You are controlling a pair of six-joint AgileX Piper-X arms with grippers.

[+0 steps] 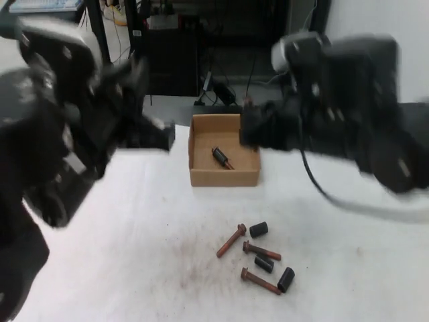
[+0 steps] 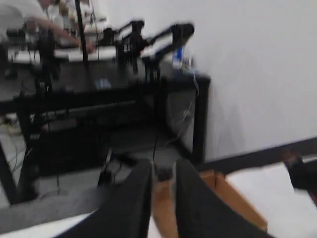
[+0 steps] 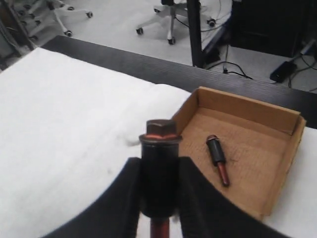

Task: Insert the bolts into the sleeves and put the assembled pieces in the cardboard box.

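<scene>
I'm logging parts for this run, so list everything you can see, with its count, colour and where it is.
cardboard box: one, brown, far middle of the bench.
assembled pieces: two, black sleeve on rust-brown bolt; one lying in the box, the other gripped beside it.
loose bolts: three, rust-brown, on the cloth in front of the box.
loose sleeves: three, black, among the bolts.
cloth: one, white, covering the bench.
left gripper: black, slightly open, empty, near the box.
right gripper: black, shut on one assembled piece.
</scene>
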